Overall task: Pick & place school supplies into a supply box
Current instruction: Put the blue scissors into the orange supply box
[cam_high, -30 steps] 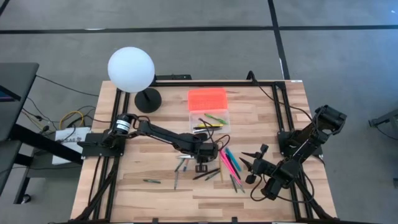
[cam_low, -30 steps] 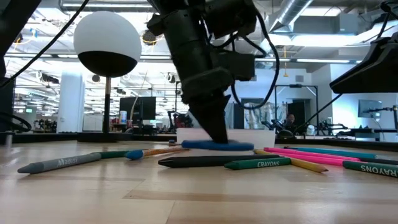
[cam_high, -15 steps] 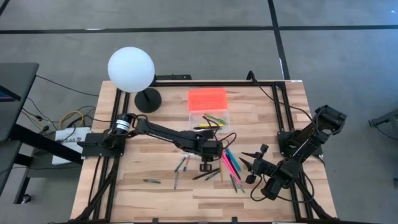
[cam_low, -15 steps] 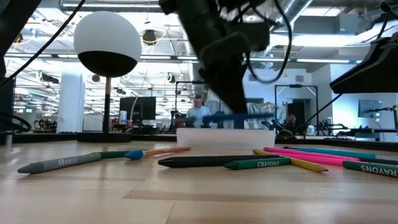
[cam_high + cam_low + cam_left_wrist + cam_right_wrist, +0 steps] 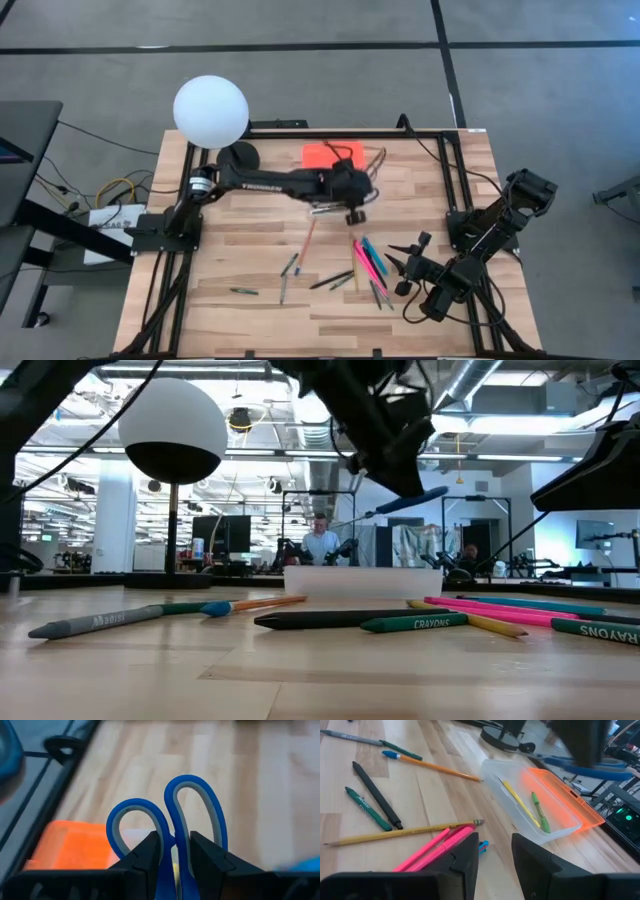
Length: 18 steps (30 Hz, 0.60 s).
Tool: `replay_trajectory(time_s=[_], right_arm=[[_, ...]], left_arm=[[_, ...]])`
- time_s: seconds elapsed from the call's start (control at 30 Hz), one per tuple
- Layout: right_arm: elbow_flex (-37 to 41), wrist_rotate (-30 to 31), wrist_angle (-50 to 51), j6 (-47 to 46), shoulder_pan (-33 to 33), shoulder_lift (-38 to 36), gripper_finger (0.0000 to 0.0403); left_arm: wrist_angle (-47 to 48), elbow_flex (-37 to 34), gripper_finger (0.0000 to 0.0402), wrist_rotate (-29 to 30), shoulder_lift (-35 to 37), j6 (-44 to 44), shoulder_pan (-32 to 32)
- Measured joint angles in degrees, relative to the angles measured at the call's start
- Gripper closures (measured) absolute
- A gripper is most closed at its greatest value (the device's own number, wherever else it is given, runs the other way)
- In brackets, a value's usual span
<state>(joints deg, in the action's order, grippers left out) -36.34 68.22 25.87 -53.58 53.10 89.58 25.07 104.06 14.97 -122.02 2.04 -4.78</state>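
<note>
My left gripper (image 5: pixel 353 207) hangs over the supply box, shut on the blue-handled scissors (image 5: pixel 172 817); in the low view the scissors (image 5: pixel 412 500) are up in the air. The supply box has a clear base (image 5: pixel 535 807) and an orange lid (image 5: pixel 320 153), with a yellow and a green pen inside. Pink pens (image 5: pixel 367 262), an orange pencil (image 5: pixel 307 240), a black marker (image 5: pixel 320 619) and green crayons (image 5: pixel 415 624) lie flat on the table. My right gripper (image 5: pixel 410 265) waits open near the table's right edge. My left gripper pinches the scissors between its two fingers (image 5: pixel 150 855) at the neck (image 5: pixel 172 851) where the two handle loops meet. The loops stick out past the fingertips. The gripper slants down from above. The scissors are lifted clear and tilted over the box.
A white globe lamp (image 5: pixel 210 110) on a black base stands at the far left corner. A grey crayon (image 5: pixel 95 623) and a blue-tipped pencil (image 5: pixel 240 604) lie toward the left. A black frame rail runs along the table's edges.
My left gripper has risen from the table with the scissors and swung toward the far edge, over the supply box, tipping less steeply. The scissors, flat on the table before, are now lifted clear and tilted. My right gripper has kept still.
</note>
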Motion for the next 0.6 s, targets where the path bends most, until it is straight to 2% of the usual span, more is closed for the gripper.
replay_trajectory(time_s=[0.2,0.6], right_arm=[[0.0,-0.72,0.02,0.0,0.02,0.0,0.0292],[0.0,-0.85,0.04,0.0,0.0,0.0,0.0292]], left_arm=[[-1.01,-1.06,0.0317,-1.08,0.06,-0.07,-3.35],[-5.61,-7.0,0.0314,-2.74,-0.02,0.0,-4.3]])
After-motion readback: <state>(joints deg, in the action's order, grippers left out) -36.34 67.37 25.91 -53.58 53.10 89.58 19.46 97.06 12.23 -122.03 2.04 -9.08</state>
